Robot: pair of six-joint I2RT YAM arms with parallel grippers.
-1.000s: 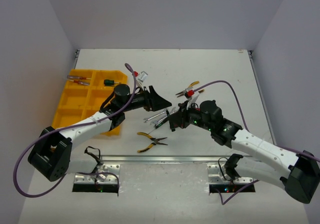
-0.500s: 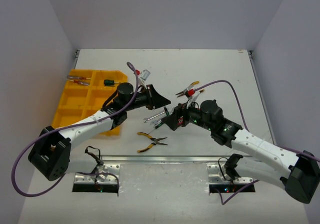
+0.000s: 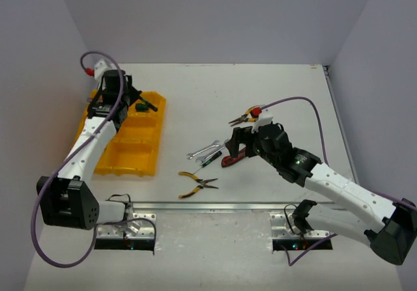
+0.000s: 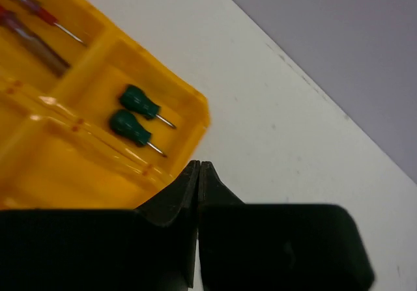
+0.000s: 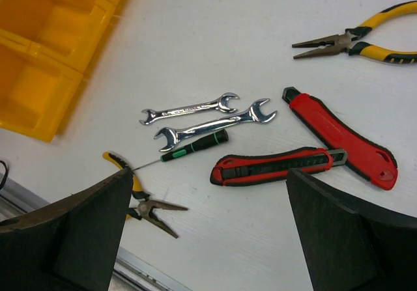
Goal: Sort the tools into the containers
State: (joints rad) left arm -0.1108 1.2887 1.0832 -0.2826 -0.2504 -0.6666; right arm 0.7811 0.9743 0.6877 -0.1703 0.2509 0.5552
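Observation:
The yellow tray [image 3: 130, 154] of containers lies at the left. My left gripper [image 3: 144, 103] hovers over its far right corner, shut on a black-green screwdriver. Two green screwdrivers [image 4: 138, 114] lie in that corner compartment, and red-handled ones [image 4: 39, 37] in the compartment beside it. My right gripper [image 3: 234, 149] stands open [image 5: 210, 174] above the tools at mid table. Below it lie two silver wrenches [image 5: 202, 118], a black-green screwdriver [image 5: 193, 146] and two red utility knives [image 5: 273, 166]. Yellow pliers [image 5: 140, 203] lie by its left finger. Another pair of pliers [image 5: 355, 40] lies farther back.
A metal rail [image 3: 215, 206] runs along the table's near edge, close to the near yellow pliers [image 3: 195, 183]. White walls close in the table at the left, back and right. A purple cable [image 3: 293, 102] arcs over the right arm.
My left arm has swung from mid table back to the tray's far corner, and its jaws have shut. My right gripper has opened wide above the red knife and wrenches.

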